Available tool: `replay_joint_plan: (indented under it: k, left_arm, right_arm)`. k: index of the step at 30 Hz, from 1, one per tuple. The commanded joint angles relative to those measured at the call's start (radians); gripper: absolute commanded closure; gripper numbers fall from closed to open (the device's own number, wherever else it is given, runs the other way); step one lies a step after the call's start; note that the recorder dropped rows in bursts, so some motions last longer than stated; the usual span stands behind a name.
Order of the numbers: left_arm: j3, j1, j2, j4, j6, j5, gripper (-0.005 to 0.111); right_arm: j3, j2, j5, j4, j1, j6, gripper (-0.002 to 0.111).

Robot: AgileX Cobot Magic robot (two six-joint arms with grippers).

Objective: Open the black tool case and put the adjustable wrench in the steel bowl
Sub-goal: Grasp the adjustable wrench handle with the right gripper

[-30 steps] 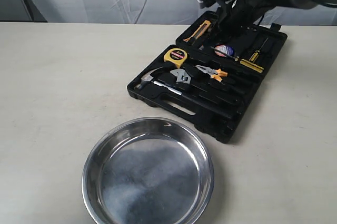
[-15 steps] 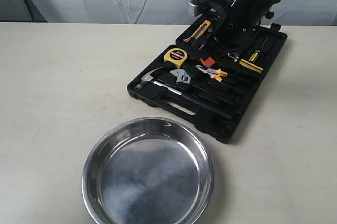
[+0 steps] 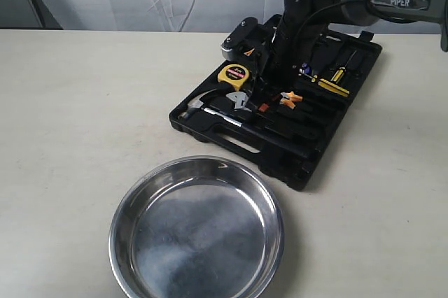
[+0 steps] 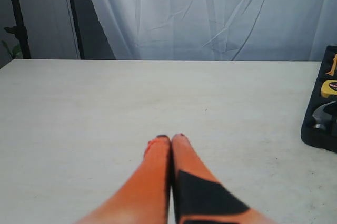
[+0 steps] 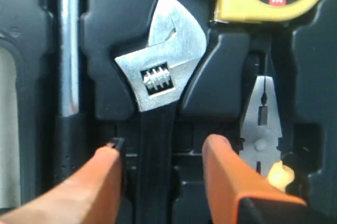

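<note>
The left gripper (image 4: 169, 139) is held up over bare tabletop (image 4: 105, 108). Its orange jaws are pressed together with nothing between them.

In the exterior view the steel bowl (image 3: 196, 235) sits on the near part of the tabletop, left of centre. Beyond it and a little to the right, the black tool case (image 3: 241, 145) lies open and flat. Its handle edge faces the bowl, and the two are near but apart.

From the left, the moulded slots hold a hammer (image 3: 203, 105), a yellow tape measure (image 3: 234, 74), the adjustable wrench (image 3: 240, 102), pliers (image 3: 287, 96) with orange grips, and a yellow-handled screwdriver (image 3: 334, 74).

The wrench rests in its slot between the hammer and the pliers. Its chrome head lies just beside the tape measure, and its black handle runs away from the tape measure.

The right gripper (image 5: 164, 148) is just above the case, coming down. Its jaws are spread, one on either side of the wrench's black handle, and have not closed on it.
</note>
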Motion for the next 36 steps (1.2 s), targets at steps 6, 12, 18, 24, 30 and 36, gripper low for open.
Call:
replay_joint_plan:
  k: [6,12,18,24,30,36]
  left_arm:
    - [0.005,0.001,-0.004,0.002,0.0,-0.011,0.106]
    - [0.005,0.001,-0.004,0.002,0.0,-0.011,0.106]
    - [0.005,0.001,-0.004,0.002,0.0,-0.011,0.106]
    - [0.005,0.001,-0.004,0.002,0.0,-0.011,0.106]
    - [0.005,0.001,-0.004,0.002,0.0,-0.011,0.106]
    - [0.005,0.001,-0.004,0.002,0.0,-0.011,0.106]
  right_arm:
    - [0.001,0.042,-0.002,-0.001,-0.005,0.008,0.062]
    - [0.001,0.071,-0.002,0.01,-0.005,0.008,0.062]
    - [0.001,0.09,-0.009,0.01,-0.005,0.008,0.072]
    - [0.001,0.099,-0.01,0.01,-0.005,0.011,0.108]
    - [0.001,0.097,-0.014,0.01,-0.005,0.011,0.108]
    - [0.001,0.047,-0.047,0.017,-0.005,0.011,0.108]
